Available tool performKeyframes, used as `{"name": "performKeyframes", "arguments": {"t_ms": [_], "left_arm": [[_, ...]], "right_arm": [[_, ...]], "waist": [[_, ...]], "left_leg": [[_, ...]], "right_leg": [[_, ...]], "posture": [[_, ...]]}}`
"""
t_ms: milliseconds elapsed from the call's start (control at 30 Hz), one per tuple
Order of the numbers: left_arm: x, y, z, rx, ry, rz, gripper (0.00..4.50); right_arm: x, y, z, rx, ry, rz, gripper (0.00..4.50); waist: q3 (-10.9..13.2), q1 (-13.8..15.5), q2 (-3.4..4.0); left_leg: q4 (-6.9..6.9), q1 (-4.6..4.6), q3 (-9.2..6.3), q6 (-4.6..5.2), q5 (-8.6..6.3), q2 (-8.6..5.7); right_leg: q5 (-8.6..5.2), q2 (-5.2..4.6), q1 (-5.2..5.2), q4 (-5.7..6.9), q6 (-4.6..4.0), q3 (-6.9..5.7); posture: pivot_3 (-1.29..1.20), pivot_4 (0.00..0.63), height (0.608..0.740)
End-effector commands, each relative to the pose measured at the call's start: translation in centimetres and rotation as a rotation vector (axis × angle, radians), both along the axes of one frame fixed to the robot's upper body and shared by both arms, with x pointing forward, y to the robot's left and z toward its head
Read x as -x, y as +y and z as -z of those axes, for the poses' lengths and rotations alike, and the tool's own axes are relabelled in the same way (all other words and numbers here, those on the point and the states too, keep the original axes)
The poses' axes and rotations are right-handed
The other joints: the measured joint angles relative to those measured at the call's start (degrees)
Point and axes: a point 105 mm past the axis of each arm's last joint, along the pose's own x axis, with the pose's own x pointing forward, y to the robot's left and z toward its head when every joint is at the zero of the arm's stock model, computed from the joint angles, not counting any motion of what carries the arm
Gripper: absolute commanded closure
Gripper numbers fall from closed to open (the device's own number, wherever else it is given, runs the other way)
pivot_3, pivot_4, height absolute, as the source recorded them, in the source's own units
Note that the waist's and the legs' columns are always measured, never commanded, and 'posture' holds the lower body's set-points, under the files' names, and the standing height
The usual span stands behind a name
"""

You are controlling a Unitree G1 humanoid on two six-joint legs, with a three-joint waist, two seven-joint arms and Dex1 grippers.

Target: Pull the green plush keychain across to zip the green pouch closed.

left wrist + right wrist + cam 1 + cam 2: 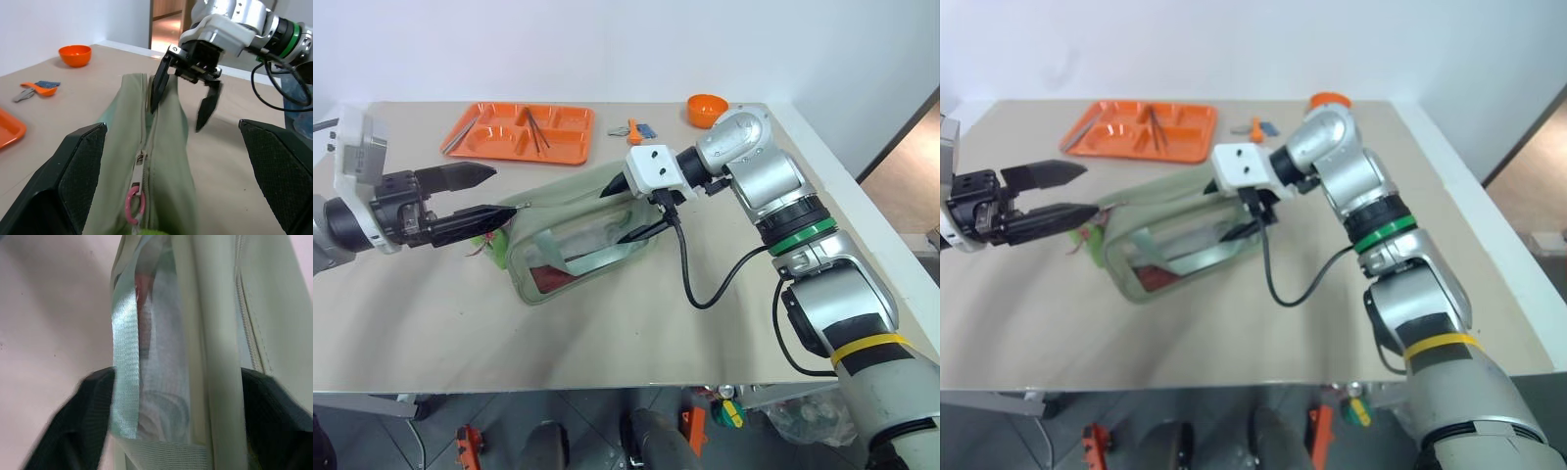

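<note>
The green pouch lies mid-table, with its clear window facing the front edge and its zipper along the top. The green plush keychain hangs at the pouch's left end with a red cord, and a pink ring links it to the zipper pull. My left gripper hovers open just left of that end, above the keychain, touching nothing. My right gripper is open and straddles the pouch's right end. One of its fingers rests against the fabric and the other stands off the side.
An orange tray with utensils sits at the back left. An orange bowl and a small orange-and-blue item lie at the back right. A black cable loops from my right wrist over the table.
</note>
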Motion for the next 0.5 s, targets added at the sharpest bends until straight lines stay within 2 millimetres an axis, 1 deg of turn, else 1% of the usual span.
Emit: {"name": "performKeyframes", "arguments": {"t_ms": [33, 100, 133, 233, 267, 400, 500], "left_arm": [[0.6, -0.6, -0.8, -0.009, -0.041, 0.037, 0.00], [0.4, -0.5, -0.8, -0.002, -0.039, 0.035, 0.00], [0.3, -0.5, -0.8, 0.000, -0.038, 0.034, 0.00], [0.2, -0.5, -0.7, 0.000, -0.037, 0.034, 0.00], [0.2, -0.5, -0.7, 0.000, -0.038, 0.033, 0.00], [0.0, -0.5, -0.6, 0.008, -0.032, 0.028, 0.00], [0.1, -0.6, -0.2, 0.014, -0.020, 0.033, 0.00]], "right_arm": [[-0.2, -0.2, -0.6, 0.024, -0.056, -0.004, 2.36], [-0.3, -0.5, -0.4, 0.033, -0.055, 0.000, 2.94], [-0.3, -0.6, -0.4, 0.036, -0.054, 0.000, 3.34], [-0.3, -0.8, -0.1, 0.046, -0.049, 0.000, 4.36], [-0.3, -0.8, -0.1, 0.048, -0.048, 0.000, 4.44], [-0.7, -1.1, -0.1, 0.050, -0.071, 0.024, 4.44], [-1.9, -1.5, -1.2, -0.013, -0.115, 0.132, 4.44]], "waist": [[0.00, -0.01, 0.00], [0.00, -0.01, 0.00], [0.00, -0.01, 0.00], [0.00, 0.00, 0.00], [0.00, 0.00, 0.00], [0.00, 0.01, 0.00], [0.00, 0.02, 0.00]], "left_leg": [[0.00, 0.00, -0.01, 0.00, 0.00, 0.02], [0.00, 0.01, -0.04, -0.01, 0.01, 0.03], [0.00, 0.01, -0.07, -0.02, 0.02, 0.04], [0.00, 0.02, -0.09, -0.04, 0.04, 0.04], [0.00, 0.02, -0.09, -0.05, 0.04, 0.03], [0.01, 0.02, -0.09, -0.06, 0.04, 0.02], [0.01, 0.01, -0.09, -0.06, 0.05, 0.01]], "right_leg": [[0.00, 0.02, 0.00, 0.00, 0.00, -0.01], [-0.01, 0.02, 0.00, 0.02, -0.01, -0.03], [-0.01, 0.03, 0.00, 0.02, -0.02, -0.05], [-0.02, 0.03, 0.02, 0.02, 0.00, -0.07], [-0.02, 0.03, 0.02, 0.03, 0.00, -0.07], [-0.02, 0.02, 0.03, 0.03, 0.00, -0.07], [-0.02, 0.01, 0.03, 0.03, -0.01, -0.07]], "posture": [[0.00, 0.150, 0.740], [0.00, 0.150, 0.740], [0.00, 0.150, 0.740], [0.00, 0.150, 0.740], [0.00, 0.150, 0.740], [0.00, 0.150, 0.740], [0.00, 0.150, 0.740]]}}
